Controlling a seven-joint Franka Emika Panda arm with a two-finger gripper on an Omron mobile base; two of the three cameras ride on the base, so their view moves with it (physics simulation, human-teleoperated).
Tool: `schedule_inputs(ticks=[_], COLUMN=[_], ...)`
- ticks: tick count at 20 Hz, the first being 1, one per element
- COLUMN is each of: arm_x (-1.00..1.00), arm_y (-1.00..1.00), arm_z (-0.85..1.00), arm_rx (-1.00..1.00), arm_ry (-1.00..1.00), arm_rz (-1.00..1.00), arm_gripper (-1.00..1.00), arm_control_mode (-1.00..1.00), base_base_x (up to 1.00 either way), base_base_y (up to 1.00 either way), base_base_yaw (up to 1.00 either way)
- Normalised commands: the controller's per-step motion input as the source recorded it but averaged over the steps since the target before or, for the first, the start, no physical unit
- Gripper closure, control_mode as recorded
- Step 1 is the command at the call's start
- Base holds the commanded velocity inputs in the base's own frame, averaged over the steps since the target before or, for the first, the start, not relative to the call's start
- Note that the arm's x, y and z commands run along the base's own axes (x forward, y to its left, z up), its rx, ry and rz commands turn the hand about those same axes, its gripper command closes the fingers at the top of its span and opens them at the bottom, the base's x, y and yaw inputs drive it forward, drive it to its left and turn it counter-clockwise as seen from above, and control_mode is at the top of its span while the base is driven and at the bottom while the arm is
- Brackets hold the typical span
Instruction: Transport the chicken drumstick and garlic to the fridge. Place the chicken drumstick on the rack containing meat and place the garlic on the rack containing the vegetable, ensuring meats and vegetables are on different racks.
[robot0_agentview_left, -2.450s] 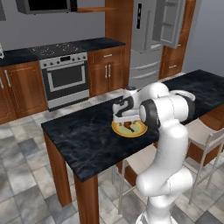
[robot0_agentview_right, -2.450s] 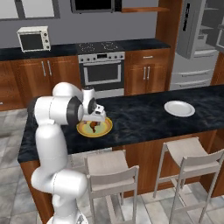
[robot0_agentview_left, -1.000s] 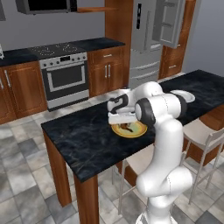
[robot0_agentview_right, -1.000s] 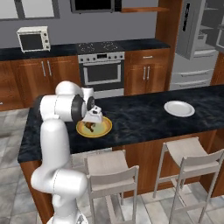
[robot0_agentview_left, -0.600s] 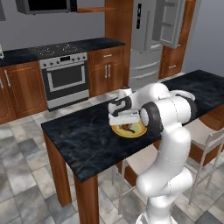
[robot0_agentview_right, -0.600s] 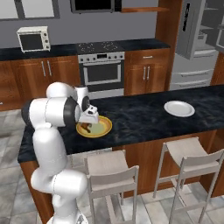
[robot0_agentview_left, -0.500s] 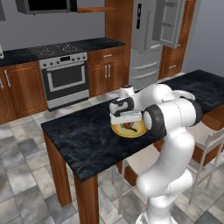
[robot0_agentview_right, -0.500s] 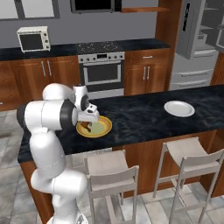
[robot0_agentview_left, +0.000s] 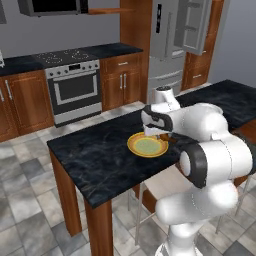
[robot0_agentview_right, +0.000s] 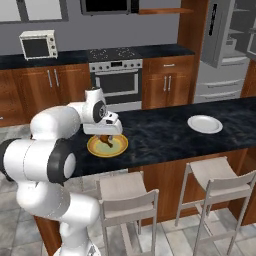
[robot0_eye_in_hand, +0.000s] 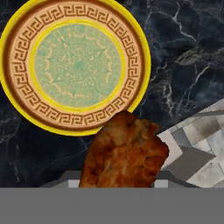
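Above the plate (robot0_eye_in_hand: 78, 65), chicken drumstick (robot0_eye_in_hand: 124, 151) hangs tilted.

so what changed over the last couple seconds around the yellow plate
The gripper has lifted the chicken drumstick off the yellow plate, which now lies bare. The arm's elbow swung outward. The plate, the white plate and the base stayed put.

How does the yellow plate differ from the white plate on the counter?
The yellow plate has a gold rim and a patterned green centre; the white plate is plain. The yellow plate lies below the gripper, which holds the chicken drumstick; the white plate lies far along the counter. Both are round and bare.
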Motion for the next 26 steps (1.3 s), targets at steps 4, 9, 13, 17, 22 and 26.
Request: schedule_inputs(ticks=[4,9,13,17,22,26], arm_x=[-0.71,-0.87,-0.97,-0.94,-0.79,-0.49], arm_y=[-0.6,-0.16,0.0,0.03,0.03,0.01], arm_z=[0.96,1.0,0.84,0.5,0.7,0.92], arm_rx=[0.01,0.03,0.01,-0.02,0.0,0.0], arm_ry=[0.02,0.0,-0.05,-0.27,-0.23,-0.11], arm_rz=[-0.02,0.0,0.0,0.0,0.0,0.01], arm_gripper=[1.0,1.0,1.0,1.0,1.0,1.0], arm_control_mode=[-1.0,-1.0,-1.0,-1.0,-1.0,-1.0], base_base_x=[0.0,0.0,0.0,0.0,0.0,0.0], base_base_y=[0.0,0.0,0.0,0.0,0.0,0.0], base_base_yaw=[0.0,0.0,0.0,0.0,0.0,0.0])
